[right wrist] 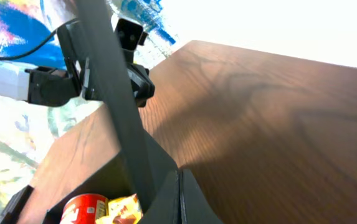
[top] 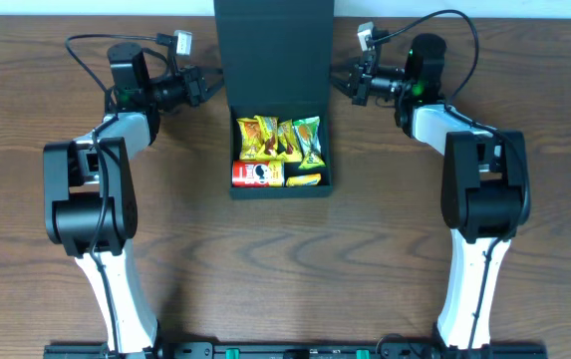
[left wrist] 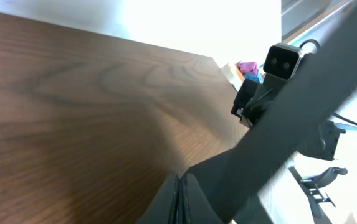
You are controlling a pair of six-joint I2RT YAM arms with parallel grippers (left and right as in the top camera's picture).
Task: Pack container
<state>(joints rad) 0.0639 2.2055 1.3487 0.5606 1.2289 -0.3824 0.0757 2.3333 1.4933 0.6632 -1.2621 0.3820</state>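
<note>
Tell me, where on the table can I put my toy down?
The biggest bare patch of table is in front of the container, between the left arm and right arm. It is crowded up by the lid, where the left claw and right claw sit close on either side, and the container already holds snack packets.

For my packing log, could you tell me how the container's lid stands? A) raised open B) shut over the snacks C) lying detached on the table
A: overhead, the container has its lid raised behind the exposed snack packets, between the left gripper and right gripper.
</note>
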